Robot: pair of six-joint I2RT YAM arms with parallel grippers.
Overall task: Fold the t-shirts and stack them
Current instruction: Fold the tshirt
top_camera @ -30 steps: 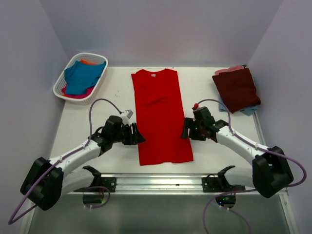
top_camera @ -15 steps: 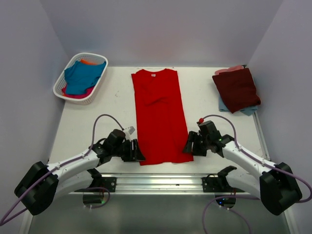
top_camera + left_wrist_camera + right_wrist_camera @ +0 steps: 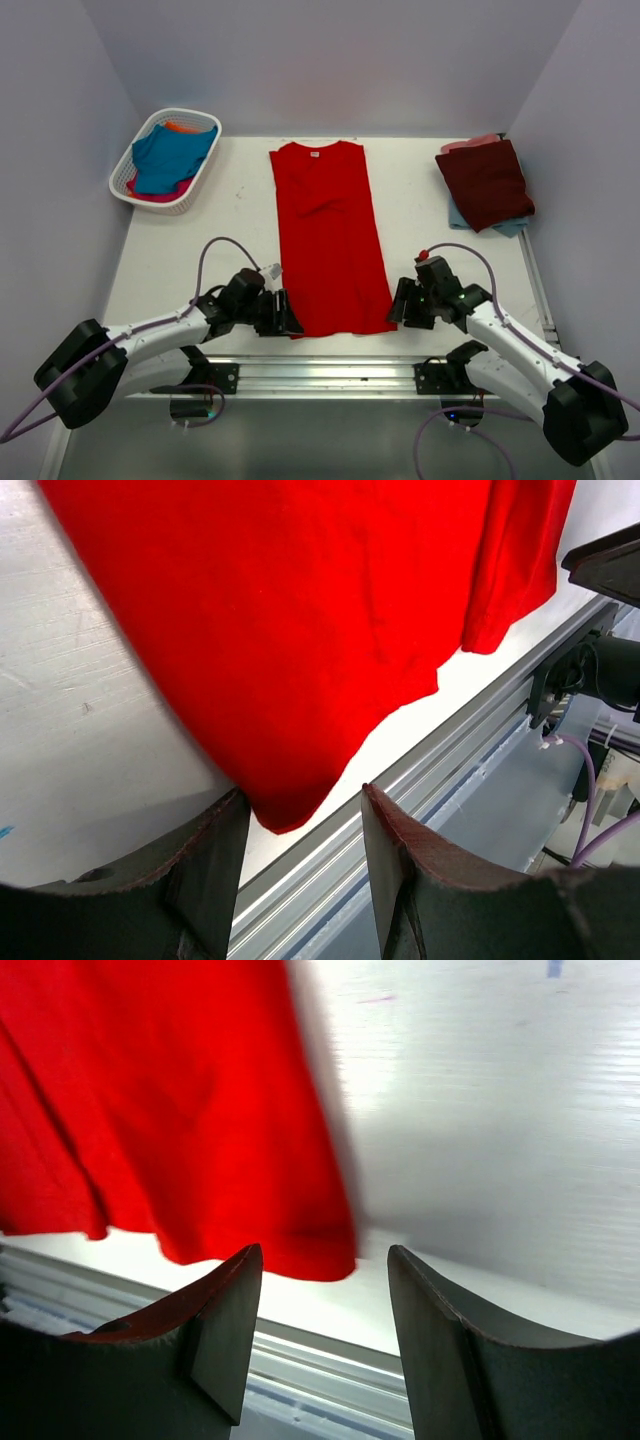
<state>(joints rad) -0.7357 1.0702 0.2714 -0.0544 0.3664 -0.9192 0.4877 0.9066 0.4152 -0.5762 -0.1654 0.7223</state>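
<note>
**Top view.** The red t-shirt (image 3: 330, 240) lies flat at the middle of the table (image 3: 200, 250), narrowed to a long strip (the sleeves appear to be folded in). Its long axis runs from the far side to the near side. The collar is at the far end and the hem at the near edge, with the hem end drifting slightly toward the robot's right.

A folded maroon t-shirt (image 3: 487, 183) rests at the far right on top of a pale blue t-shirt (image 3: 512, 228); this pile reads as the finished stack. The basket (image 3: 120, 178) at the far left holds a teal t-shirt (image 3: 172, 155) with orange and pink cloth under it, none of it folded.

Judged progress: partly done. The red t-shirt needs its crosswise folds and a place on the stack, and the basket contents come after it.

The left gripper (image 3: 285, 315) sits at the near left hem corner and the right gripper (image 3: 398, 303) at the near right hem corner.

**Left wrist view.** The left gripper's (image 3: 300, 815) jaws are apart. The hem corner of the red t-shirt (image 3: 300, 610) lies between them and nothing is clamped. The rail (image 3: 450, 740) runs just beyond the hem.

**Right wrist view.** The right gripper's (image 3: 325, 1270) jaws are apart. The other hem corner of the red t-shirt (image 3: 170, 1110) lies just ahead of the gap, and no grip is made.
</note>
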